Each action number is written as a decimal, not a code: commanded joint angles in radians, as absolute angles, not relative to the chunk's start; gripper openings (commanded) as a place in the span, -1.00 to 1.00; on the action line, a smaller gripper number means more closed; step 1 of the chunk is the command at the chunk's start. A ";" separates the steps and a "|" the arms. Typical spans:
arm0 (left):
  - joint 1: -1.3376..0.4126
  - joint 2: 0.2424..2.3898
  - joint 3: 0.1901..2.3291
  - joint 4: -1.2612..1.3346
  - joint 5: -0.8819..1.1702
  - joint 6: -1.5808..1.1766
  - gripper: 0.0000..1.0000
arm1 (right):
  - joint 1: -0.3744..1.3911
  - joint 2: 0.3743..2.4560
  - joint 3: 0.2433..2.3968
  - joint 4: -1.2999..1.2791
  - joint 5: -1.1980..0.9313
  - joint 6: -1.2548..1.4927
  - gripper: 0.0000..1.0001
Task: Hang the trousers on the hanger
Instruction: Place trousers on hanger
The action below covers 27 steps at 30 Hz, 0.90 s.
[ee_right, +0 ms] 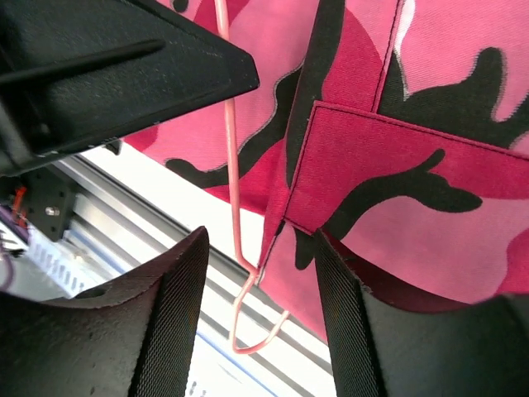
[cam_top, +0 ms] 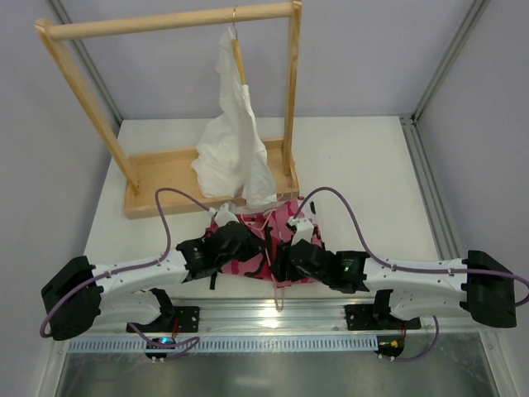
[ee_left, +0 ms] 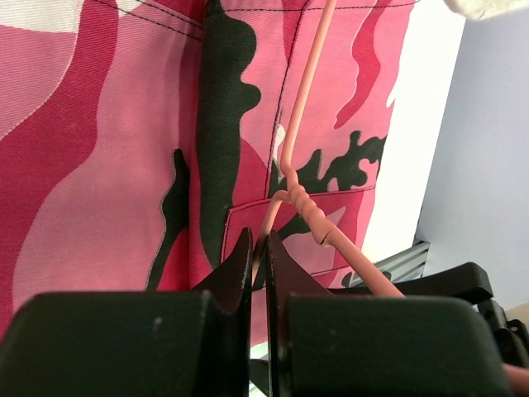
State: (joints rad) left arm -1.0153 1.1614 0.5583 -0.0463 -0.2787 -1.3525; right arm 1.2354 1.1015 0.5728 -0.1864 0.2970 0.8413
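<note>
**A:** What is the biggest thing there?

**B:** The smooth white bench (cam_top: 355,157). On its far side stands a pale wooden rack (cam_top: 165,22) with a tray base, and a limp white garment (cam_top: 235,141) hangs from its bar.

**A:** And the trousers?

**B:** The trousers (ee_left: 99,182) are woven cloth in pink, white and black camouflage with a stitched pocket. They lie bunched at the bench's near edge, under both claws.

**A:** The hanger?

**B:** The hanger (ee_left: 307,83) is thin pink wire, twisted at the neck, and it lies on the trousers. Its hook reaches past the cloth's near edge.

**A:** How do the arms sit?

**B:** Both are low, reaching inward from the outer bases so the wrists meet over the trousers. The left claw (ee_left: 258,240) is pinched closed on the hanger wire, just beside the twisted neck. The right claw (ee_right: 260,240) has its ribbed black fingers (ee_right: 173,314) parted and grips nothing. The hook and a trouser edge lie between them.
</note>
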 commanded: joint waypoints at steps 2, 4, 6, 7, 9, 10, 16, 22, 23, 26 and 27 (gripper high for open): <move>-1.017 1.167 0.586 -0.133 -0.308 -1.335 -0.99 | 1.250 1.146 0.604 -0.111 0.327 0.778 0.16; -1.017 1.170 0.595 -0.137 -0.308 -1.333 -0.99 | 1.253 1.161 0.610 -0.088 0.334 0.766 0.16; -1.016 1.175 0.598 -0.138 -0.307 -1.330 -0.99 | 1.264 1.178 0.623 -0.081 0.353 0.758 0.16; -1.015 1.177 0.601 -0.138 -0.305 -1.330 -0.99 | 1.273 1.186 0.627 -0.087 0.373 0.756 0.16; -1.017 1.180 0.604 -0.135 -0.304 -1.331 -0.99 | 1.278 1.213 0.647 -0.097 0.429 0.753 0.15; -1.017 1.183 0.604 -0.135 -0.302 -1.333 -0.99 | 1.281 1.226 0.653 -0.098 0.445 0.749 0.14; -1.017 1.195 0.603 -0.115 -0.290 -1.336 -0.99 | 1.313 1.307 0.713 -0.088 0.558 0.735 0.07; -1.016 1.181 0.600 -0.114 -0.287 -1.336 -0.97 | 1.321 1.361 0.738 -0.114 0.633 0.772 -0.10; -1.017 1.177 0.597 -0.112 -0.284 -1.336 -0.95 | 1.319 1.359 0.726 -0.110 0.640 0.776 -0.16; -1.017 1.169 0.595 -0.103 -0.270 -1.332 -0.82 | 1.321 1.345 0.700 -0.104 0.661 0.799 -0.44; -1.017 1.166 0.595 -0.098 -0.262 -1.319 -0.80 | 1.321 1.341 0.692 -0.097 0.661 0.804 -0.59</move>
State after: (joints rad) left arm -1.0142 1.1755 0.5831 -0.0647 -0.2756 -1.3460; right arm 1.3163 1.3533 0.7010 -0.1345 0.5739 0.7712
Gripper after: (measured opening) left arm 0.094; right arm 0.247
